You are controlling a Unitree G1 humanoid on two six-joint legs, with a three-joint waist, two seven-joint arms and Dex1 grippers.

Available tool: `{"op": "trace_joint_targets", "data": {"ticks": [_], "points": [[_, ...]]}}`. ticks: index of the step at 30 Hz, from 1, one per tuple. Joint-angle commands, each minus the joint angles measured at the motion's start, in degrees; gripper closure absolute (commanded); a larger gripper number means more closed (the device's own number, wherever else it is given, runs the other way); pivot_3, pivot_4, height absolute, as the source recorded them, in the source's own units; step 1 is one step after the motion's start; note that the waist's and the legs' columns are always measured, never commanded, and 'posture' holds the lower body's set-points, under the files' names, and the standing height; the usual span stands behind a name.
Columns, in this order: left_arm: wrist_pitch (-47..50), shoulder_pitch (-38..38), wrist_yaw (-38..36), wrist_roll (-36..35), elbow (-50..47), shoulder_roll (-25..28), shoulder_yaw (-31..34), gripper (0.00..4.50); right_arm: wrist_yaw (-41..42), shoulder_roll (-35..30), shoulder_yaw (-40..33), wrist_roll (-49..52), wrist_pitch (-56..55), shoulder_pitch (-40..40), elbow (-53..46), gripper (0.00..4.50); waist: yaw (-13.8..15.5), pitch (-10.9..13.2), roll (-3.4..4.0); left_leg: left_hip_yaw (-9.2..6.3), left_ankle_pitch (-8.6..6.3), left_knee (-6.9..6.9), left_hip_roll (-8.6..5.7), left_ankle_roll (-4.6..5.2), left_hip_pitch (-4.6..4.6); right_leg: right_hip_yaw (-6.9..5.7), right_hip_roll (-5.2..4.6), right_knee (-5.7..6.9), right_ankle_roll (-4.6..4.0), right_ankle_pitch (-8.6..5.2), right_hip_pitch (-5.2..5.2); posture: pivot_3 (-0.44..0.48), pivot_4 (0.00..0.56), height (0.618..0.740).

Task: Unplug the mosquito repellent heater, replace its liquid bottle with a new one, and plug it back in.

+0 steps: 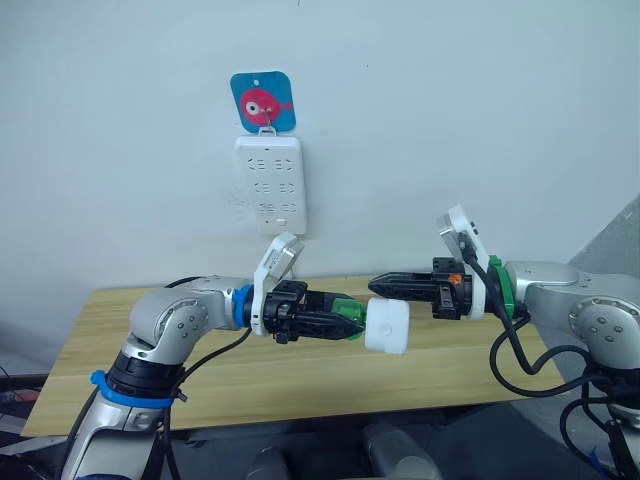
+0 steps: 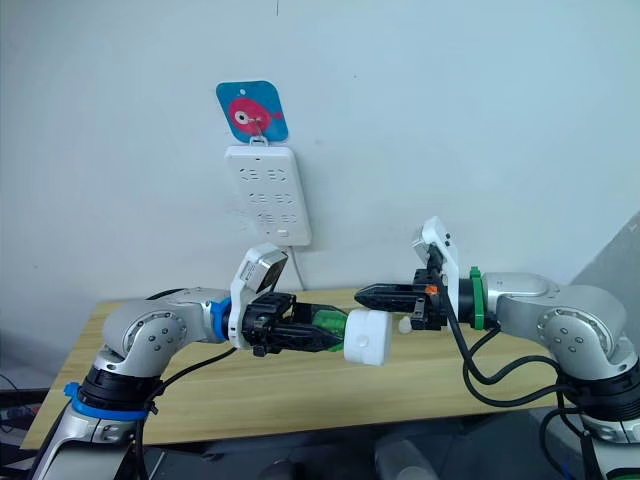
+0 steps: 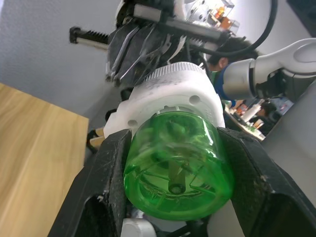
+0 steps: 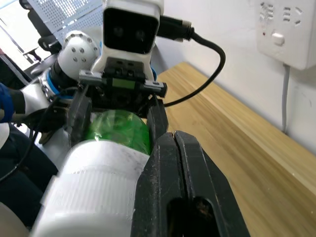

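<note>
left arm: reaches inward over the desk [image 1: 120, 310], left gripper [image 1: 335, 320] horizontal, fingers clamped on the green bottle [image 3: 180, 170]
right arm: reaches inward from the opposite side, right gripper [image 1: 385, 286] fingers pressed together, touching the heater's top edge
heater [image 1: 387, 326]: white, rounded, held mid-air above desk's middle, bottle screwed in
power strip [image 1: 268, 184]: on wall, sockets free

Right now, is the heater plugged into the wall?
No, it is out. The white heater hangs in the air between the two grippers, away from the power strip, with the green bottle still attached.
</note>
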Motion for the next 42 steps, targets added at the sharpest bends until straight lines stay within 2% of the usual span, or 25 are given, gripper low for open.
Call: {"op": "trace_joint_targets", "data": {"ticks": [1, 8, 13, 19, 23, 26, 29, 34, 38, 42], "points": [[1.49, -2.11, 0.83, -3.64, -0.55, -0.33, 3.42, 2.15, 1.95, -0.03, 0.36, -1.22, 0.74, 0.79, -0.71, 4.50, -0.02, 0.00, 0.00, 0.00, 0.00, 0.00, 0.00, 0.00, 0.00, 0.00, 0.00, 0.00, 0.00, 0.00, 0.00, -0.241, 0.047, 0.733], [3.96, -2.78, 2.65, -6.21, 0.41, -0.70, 5.02, 2.16, 2.18, 0.43, 0.19, -1.78, 2.36, 4.12, -2.49, 4.50, -0.04, 0.00, 0.00, 0.00, 0.00, 0.00, 0.00, 0.00, -0.01, 0.00, 0.00, 0.00, 0.00, 0.00, -0.01, -0.242, 0.050, 0.733], [4.68, -1.97, 1.44, -5.94, -0.27, 0.87, 3.88, 2.16, -1.12, 3.70, -1.97, -0.02, 2.41, 3.98, -2.06, 4.50, -0.09, 0.00, 0.00, 0.00, 0.00, 0.00, 0.01, 0.00, 0.00, 0.00, 0.02, 0.01, 0.00, 0.00, -0.01, -0.243, 0.049, 0.733], [5.36, -1.96, 3.43, -7.58, 1.12, 0.01, 5.44, 2.16, -1.52, 3.53, -3.33, 0.27, 3.80, 4.30, -2.17, 4.50, 0.02, 0.00, 0.00, -0.01, 0.00, 0.00, 0.00, 0.00, -0.03, 0.00, 0.01, -0.02, 0.00, 0.00, -0.02, -0.243, 0.048, 0.733], [5.94, -1.81, 4.13, -8.08, 1.27, 0.07, 6.08, 2.16, -4.76, 3.66, -3.84, -5.22, 1.76, 6.05, -1.78, 4.50, 0.03, 0.00, 0.00, -0.02, 0.00, 0.00, 0.00, 0.00, -0.02, -0.01, 0.01, -0.01, 0.00, 0.00, -0.02, -0.242, 0.044, 0.733], [5.81, -1.13, 4.05, -7.58, 1.51, 1.12, 6.55, 2.16, -2.74, 1.28, -4.77, -10.35, -2.22, 9.07, -2.26, 4.50, 0.06, 0.00, 0.00, -0.01, 0.00, 0.00, -0.01, 0.00, -0.04, 0.00, 0.01, -0.02, 0.00, 0.00, -0.04, -0.242, 0.044, 0.733], [4.96, -0.36, 3.51, -6.32, 1.74, 2.42, 6.59, 2.16, 1.28, -3.03, -5.62, -16.01, -7.51, 12.67, -3.86, 3.96, 0.08, 0.00, 0.00, 0.00, 0.00, -0.02, 0.00, 0.00, -0.10, 0.00, 0.01, -0.02, 0.00, 0.00, -0.11, -0.247, 0.045, 0.733], [3.71, -0.31, 2.54, -5.04, 2.65, 3.15, 6.32, 2.16, 11.93, -12.57, -7.27, -24.39, -18.13, 17.61, -9.27, 2.23, 0.04, 0.00, 0.00, 0.03, 0.00, -0.04, -0.01, 0.00, -0.09, 0.00, 0.00, -0.03, 0.01, 0.00, -0.10, -0.264, 0.048, 0.733], [3.01, -0.86, 1.60, -3.92, 3.48, 3.07, 5.70, 2.16, 15.60, -14.58, -7.61, -25.53, -21.68, 17.77, -14.23, 0.80, -0.28, 0.00, -0.01, 0.05, 0.00, -0.04, 0.01, 0.00, 0.00, 0.01, 0.01, -0.02, 0.00, 0.00, -0.05, -0.275, 0.048, 0.733], [2.72, -1.54, 0.98, -3.25, 4.13, 2.85, 5.32, 2.16, 15.61, -13.67, -5.40, -29.20, -24.71, 16.33, -16.43, 0.77, -0.26, -0.01, -0.02, 0.07, 0.00, -0.03, -0.01, 0.00, -0.01, 0.04, -0.01, -0.03, 0.01, 0.00, -0.05, -0.278, 0.049, 0.733]]}}
